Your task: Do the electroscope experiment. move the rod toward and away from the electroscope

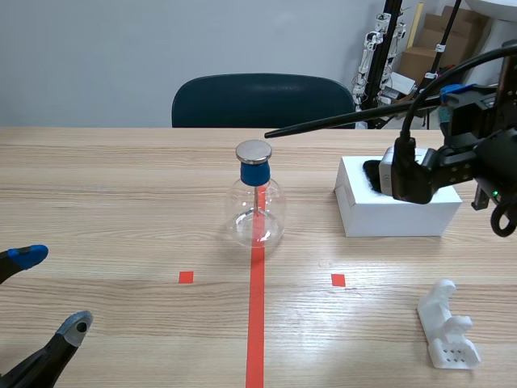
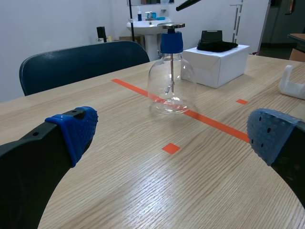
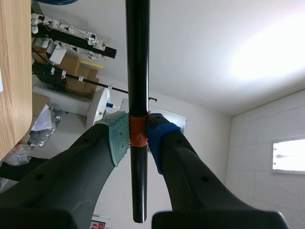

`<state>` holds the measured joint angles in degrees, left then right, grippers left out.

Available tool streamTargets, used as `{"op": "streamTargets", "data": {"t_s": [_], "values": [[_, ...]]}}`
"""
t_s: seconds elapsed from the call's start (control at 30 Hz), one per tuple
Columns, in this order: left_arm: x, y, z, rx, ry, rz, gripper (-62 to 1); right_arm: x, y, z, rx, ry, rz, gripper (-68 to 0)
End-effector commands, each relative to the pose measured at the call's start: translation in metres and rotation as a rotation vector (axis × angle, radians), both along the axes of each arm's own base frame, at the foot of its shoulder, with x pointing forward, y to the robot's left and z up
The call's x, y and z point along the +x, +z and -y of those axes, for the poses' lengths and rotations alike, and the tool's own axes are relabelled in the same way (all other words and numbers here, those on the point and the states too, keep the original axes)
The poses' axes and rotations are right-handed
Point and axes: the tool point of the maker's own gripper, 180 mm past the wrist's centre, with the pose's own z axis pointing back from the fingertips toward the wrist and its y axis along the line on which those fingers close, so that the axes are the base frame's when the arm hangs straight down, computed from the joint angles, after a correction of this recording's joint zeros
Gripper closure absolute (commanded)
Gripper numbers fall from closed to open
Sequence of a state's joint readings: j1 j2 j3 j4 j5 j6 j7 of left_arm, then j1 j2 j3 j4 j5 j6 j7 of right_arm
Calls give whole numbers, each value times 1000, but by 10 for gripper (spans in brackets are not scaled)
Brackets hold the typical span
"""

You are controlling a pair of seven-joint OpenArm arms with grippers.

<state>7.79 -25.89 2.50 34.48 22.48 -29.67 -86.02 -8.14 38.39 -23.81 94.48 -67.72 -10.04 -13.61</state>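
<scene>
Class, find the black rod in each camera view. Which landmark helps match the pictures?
Scene view: the rod slants from the right toward the electroscope, tip near its top.
Left wrist view: only its tip, above the electroscope.
Right wrist view: the rod is clamped in the right gripper.
Landmark: the electroscope, in scene and left wrist views only.

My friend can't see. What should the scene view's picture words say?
The right tool holds a long black rod, its tip near the metal cap of a glass electroscope. A white box and a white plastic holder sit right of it; the left tool is open, low left.
</scene>
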Motion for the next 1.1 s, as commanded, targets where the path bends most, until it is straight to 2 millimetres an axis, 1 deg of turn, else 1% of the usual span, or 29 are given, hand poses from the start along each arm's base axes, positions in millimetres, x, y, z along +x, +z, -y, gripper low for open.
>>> {"op": "streamTargets", "data": {"t_s": [0.0,0.47,0.57,0.67,0.87,1.07], "values": [[1,10,-4,-20,4,36,-623,6,20,0,0,1,63,-37],[1,10,-4,-20,4,36,-623,6,20,-1,-8,11,64,-37],[1,10,-4,-20,4,36,-623,7,23,4,8,-3,65,-37],[1,10,-4,-20,4,36,-623,5,30,12,35,-11,72,-37],[1,10,-4,-20,4,36,-623,-9,53,26,117,-26,99,-37],[1,10,-4,-20,4,36,-623,-36,69,31,189,-37,95,-37]]}}
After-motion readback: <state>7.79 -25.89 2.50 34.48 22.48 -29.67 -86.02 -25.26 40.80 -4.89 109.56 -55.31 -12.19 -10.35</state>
